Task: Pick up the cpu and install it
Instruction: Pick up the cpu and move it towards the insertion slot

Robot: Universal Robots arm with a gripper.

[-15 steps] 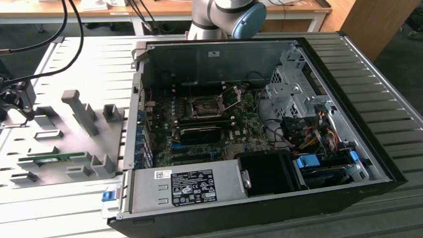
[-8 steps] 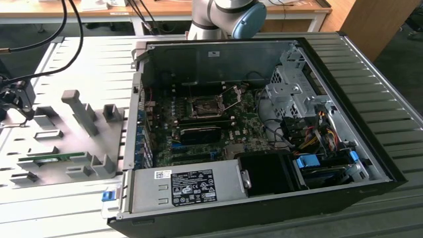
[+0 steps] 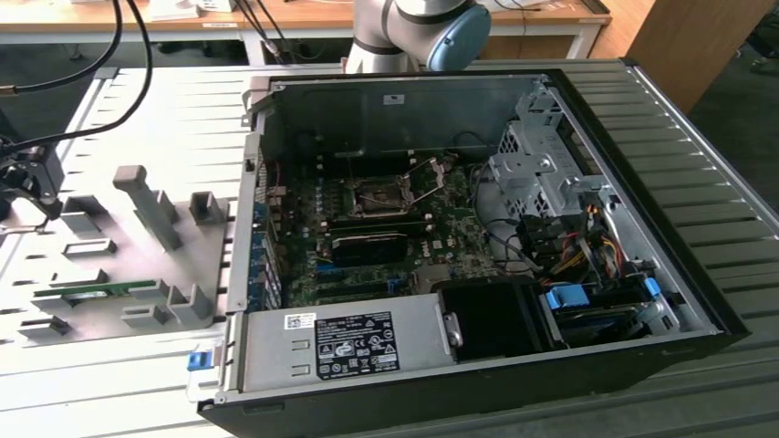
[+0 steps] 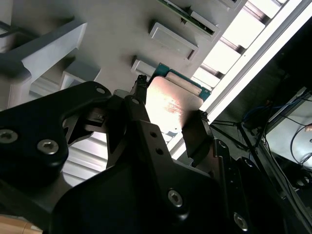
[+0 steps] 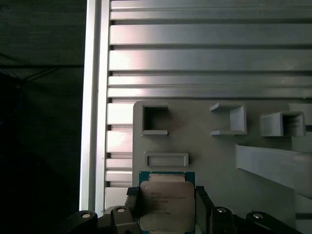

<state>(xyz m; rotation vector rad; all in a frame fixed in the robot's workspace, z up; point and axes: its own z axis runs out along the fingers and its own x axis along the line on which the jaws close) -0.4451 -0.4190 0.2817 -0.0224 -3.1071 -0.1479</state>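
Observation:
The cpu point(image 5: 165, 202) is a flat square chip with a silver-grey top and a green rim. It sits between the black fingers of my gripper point(image 5: 166, 207), which is shut on its two opposite edges just over the near-edge part of the grey fixture plate point(image 5: 219, 161). The second wrist view shows the same grip: the cpu point(image 4: 173, 102) has one fingertip point(image 4: 139, 95) on one side and the other on the opposite side. In the exterior view my gripper point(image 3: 31, 187) is at the far left, well away from the open motherboard socket point(image 3: 379, 196) inside the computer case.
The open computer case point(image 3: 681, 274) lies on the slatted metal table point(image 3: 718, 210) at the exterior view's right. The fixture plate point(image 3: 109, 333) carries grey holders and posts point(image 3: 152, 205) and a green memory stick point(image 3: 91, 290). Cables point(image 3: 128, 55) hang at the back left.

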